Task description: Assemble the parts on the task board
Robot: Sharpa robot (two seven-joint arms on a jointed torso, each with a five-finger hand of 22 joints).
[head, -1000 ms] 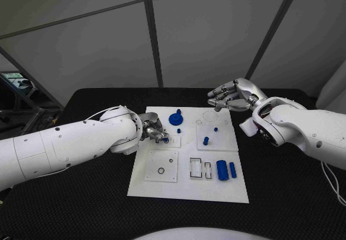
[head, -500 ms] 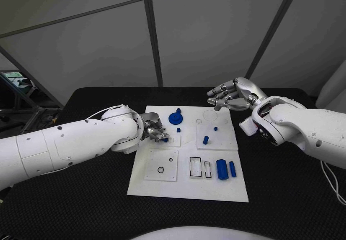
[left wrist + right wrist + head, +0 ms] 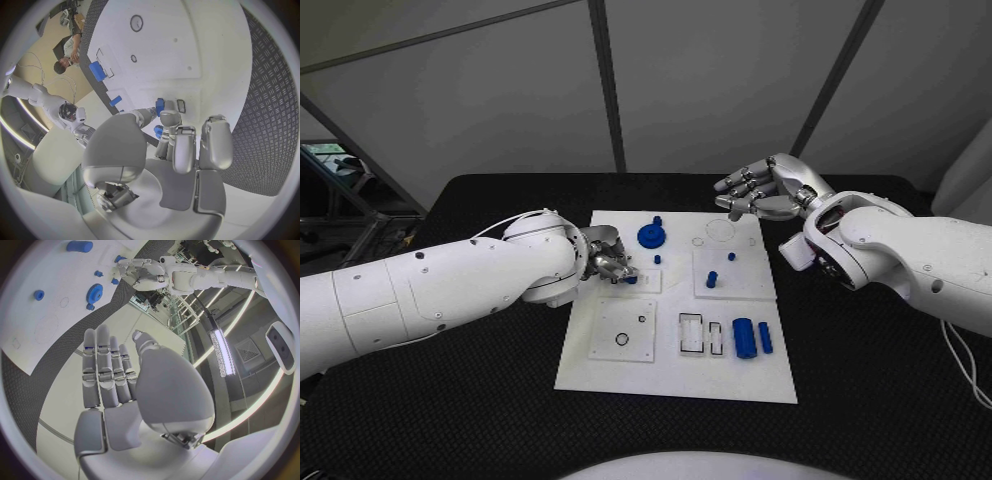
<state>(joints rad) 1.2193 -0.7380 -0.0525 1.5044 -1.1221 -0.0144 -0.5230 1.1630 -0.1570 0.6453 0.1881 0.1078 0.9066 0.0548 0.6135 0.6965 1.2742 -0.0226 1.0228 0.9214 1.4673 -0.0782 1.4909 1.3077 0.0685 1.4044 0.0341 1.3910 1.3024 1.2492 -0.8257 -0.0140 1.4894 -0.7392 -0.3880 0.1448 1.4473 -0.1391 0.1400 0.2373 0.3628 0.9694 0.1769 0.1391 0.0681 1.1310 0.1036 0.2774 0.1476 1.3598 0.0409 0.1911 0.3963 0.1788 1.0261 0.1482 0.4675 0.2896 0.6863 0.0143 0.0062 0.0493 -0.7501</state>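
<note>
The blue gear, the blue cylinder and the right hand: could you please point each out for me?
blue gear [image 3: 652, 238]: head view, on its toothed disc.
blue cylinder [image 3: 744, 338]: head view, mid-length on its side.
right hand [image 3: 759, 192]: head view, on the middle of the hand.

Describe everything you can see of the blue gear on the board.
The gear is a deep blue toothed disc, plastic by its look, with a raised hub at its middle. It lies flat on the white board, in the far part, left of the board's middle line. A small blue peg stands just beyond it. Neither hand touches it: the left hand works nearer and to its left, and the right hand hovers off to its right.
</note>
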